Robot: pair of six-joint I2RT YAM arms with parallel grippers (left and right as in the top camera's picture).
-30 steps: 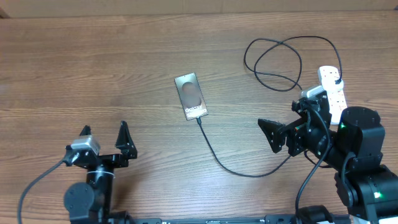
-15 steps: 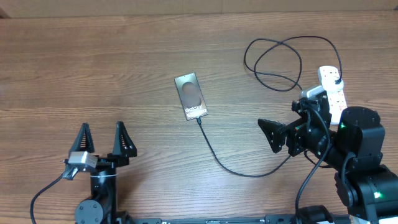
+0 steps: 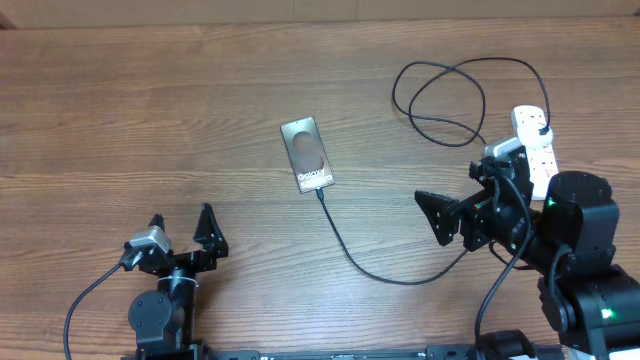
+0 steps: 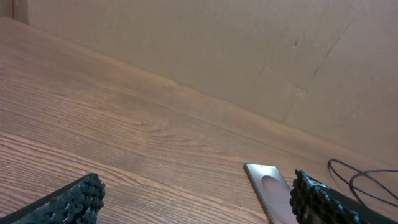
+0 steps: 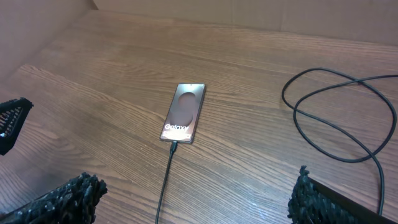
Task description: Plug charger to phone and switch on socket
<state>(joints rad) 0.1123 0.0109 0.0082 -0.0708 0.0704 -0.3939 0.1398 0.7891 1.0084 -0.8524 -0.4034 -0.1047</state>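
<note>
The phone (image 3: 307, 154) lies flat mid-table, lettering toward me, and shows too in the right wrist view (image 5: 183, 120) and the left wrist view (image 4: 268, 191). The charger (image 3: 352, 256) runs from the phone's near end, where its connector (image 5: 173, 147) sits against the phone's edge, curves right, then loops back to the socket (image 3: 533, 140). My right arm partly hides that white strip at the right. My left gripper (image 3: 182, 228) is open near the front left, well short of the phone. My right gripper (image 3: 452, 200) is open, facing left over the cable.
A brown cardboard wall (image 4: 205, 43) stands along the table's far edge. The cable's big loop (image 5: 336, 124) lies at the back right, left of the socket. A black plug (image 3: 543, 130) sits in the strip. The right arm's body (image 3: 580, 250) fills the front right corner.
My left gripper has turned and shifted slightly right, its fingers now lower toward the front edge. The right arm, phone and cable have not moved.
</note>
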